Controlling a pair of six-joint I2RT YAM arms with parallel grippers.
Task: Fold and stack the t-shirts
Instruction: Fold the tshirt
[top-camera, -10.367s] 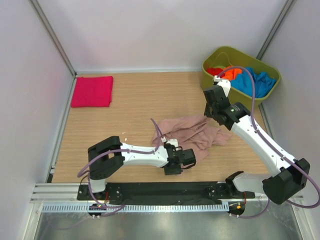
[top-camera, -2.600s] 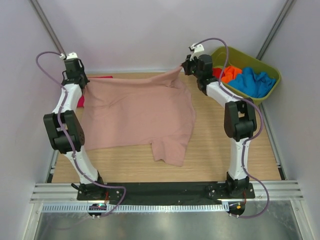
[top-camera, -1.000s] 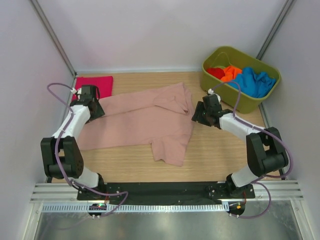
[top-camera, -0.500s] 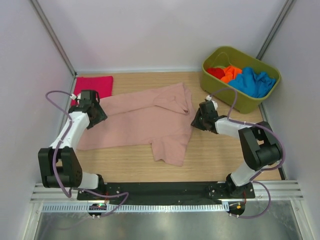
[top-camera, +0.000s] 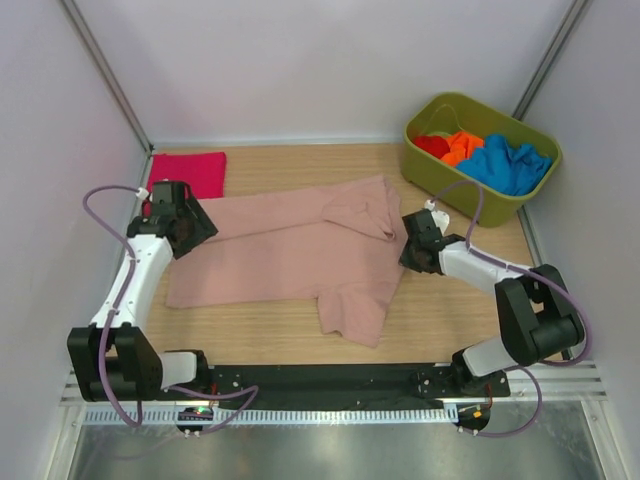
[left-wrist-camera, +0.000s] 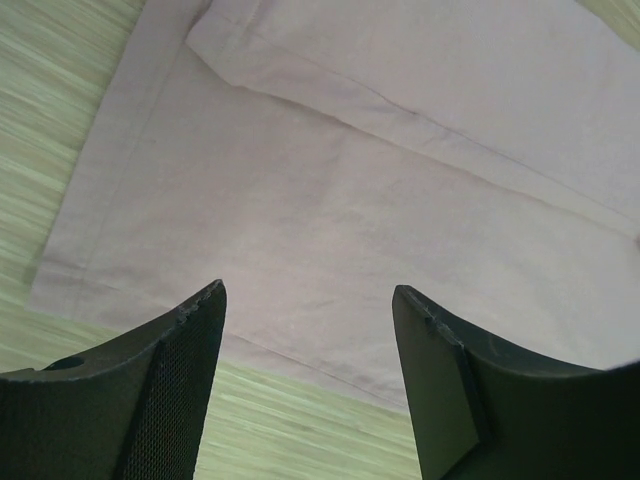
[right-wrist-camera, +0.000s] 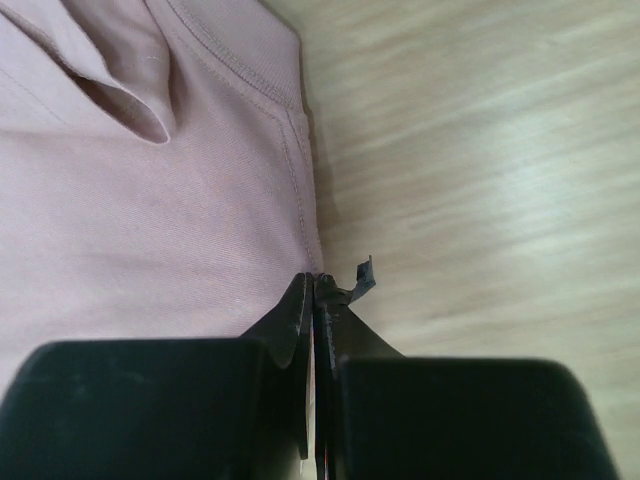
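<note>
Lying mostly flat on the desk (top-camera: 450, 310), the dusty-pink t-shirt (top-camera: 290, 250) looks light, limp and quick to bunch, so edges and corners suit best: the right pincer (right-wrist-camera: 313, 280) is pressed together on its shoulder edge, the left pincer (left-wrist-camera: 308, 293) hovers spread over the opposite edge.

Top view: bright, even, diffuse light; weak soft shadows on the table (top-camera: 300, 170); sharp. Left wrist view: pink t-shirt (left-wrist-camera: 350, 200) mildly soft, left gripper (left-wrist-camera: 308, 295) dark, underexposed. Right wrist view: wood grain smeared by blur; shirt seam sharper.
</note>
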